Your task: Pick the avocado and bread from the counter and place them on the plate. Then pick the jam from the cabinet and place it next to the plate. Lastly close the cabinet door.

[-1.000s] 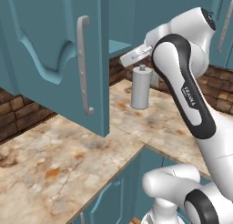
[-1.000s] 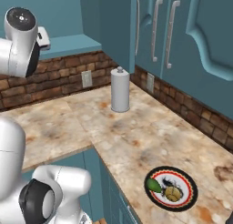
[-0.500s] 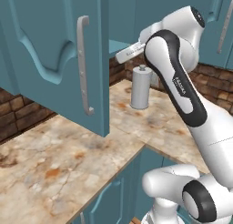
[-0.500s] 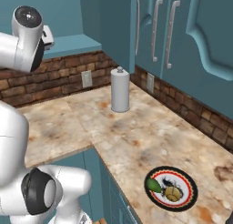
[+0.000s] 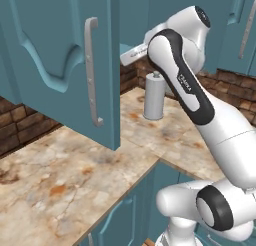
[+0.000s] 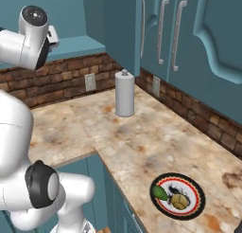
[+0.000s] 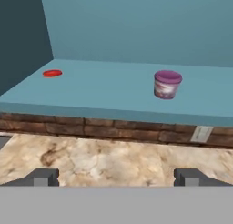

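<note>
Since the earlier pictures the arm has been swung further round and raised toward the open cabinet, while the base cameras and everything on the counter are seen unchanged; in the left base view the upper links now stand nearer the edge of the cabinet door, which is left wide open. In the hand view the gripper is held level with the cabinet's bottom shelf, its two fingertips spread as wide as they go with nothing between them; the jam is seen upright on the shelf, to the right of centre and well apart from the fingers; a small red disc lies far to the left on the same shelf. On the plate, seen in the right base view near the counter's front edge, the avocado lies at the left rim and a brownish lump, judged to be the bread, lies beside it; the first part of the task is therefore judged done. A grey paper-towel roll stands near the brick wall and is not part of the task. Left to be done: the jam is to be reached and grasped, set down next to the plate, and the door shut.
</note>
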You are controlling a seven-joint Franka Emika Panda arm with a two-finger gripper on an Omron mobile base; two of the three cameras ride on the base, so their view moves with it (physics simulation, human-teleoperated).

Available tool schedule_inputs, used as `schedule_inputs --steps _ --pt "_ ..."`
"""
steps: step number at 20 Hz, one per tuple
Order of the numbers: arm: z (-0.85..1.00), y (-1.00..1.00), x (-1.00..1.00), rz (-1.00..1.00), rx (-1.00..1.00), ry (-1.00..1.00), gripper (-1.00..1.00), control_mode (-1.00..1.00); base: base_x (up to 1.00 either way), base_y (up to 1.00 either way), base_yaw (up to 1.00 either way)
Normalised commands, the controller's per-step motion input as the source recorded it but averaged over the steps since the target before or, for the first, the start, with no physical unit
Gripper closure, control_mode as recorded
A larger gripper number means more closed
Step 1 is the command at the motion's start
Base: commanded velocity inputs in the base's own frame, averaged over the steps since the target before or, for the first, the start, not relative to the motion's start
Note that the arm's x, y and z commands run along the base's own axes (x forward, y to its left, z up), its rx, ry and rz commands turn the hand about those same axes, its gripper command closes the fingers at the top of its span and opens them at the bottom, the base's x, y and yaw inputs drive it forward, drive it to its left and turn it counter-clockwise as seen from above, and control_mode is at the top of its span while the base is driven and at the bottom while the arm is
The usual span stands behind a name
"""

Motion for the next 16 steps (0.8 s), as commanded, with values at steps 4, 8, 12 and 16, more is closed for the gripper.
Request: schedule_inputs --steps 4,8,12,16 --pt "0.00 0.03 0.31 0.00 0.00 0.00 -1.00 -1.00 0.00 0.00 0.00" --pt "-0.06 0.11 0.34 0.00 0.00 0.01 -1.00 -1.00 0.00 0.00 0.00" --pt "-0.13 0.15 0.33 0.00 0.00 0.01 -1.00 -1.00 0.00 0.00 0.00" --pt "-0.15 0.14 0.38 0.00 0.00 0.00 -1.00 -1.00 0.00 0.00 0.00"
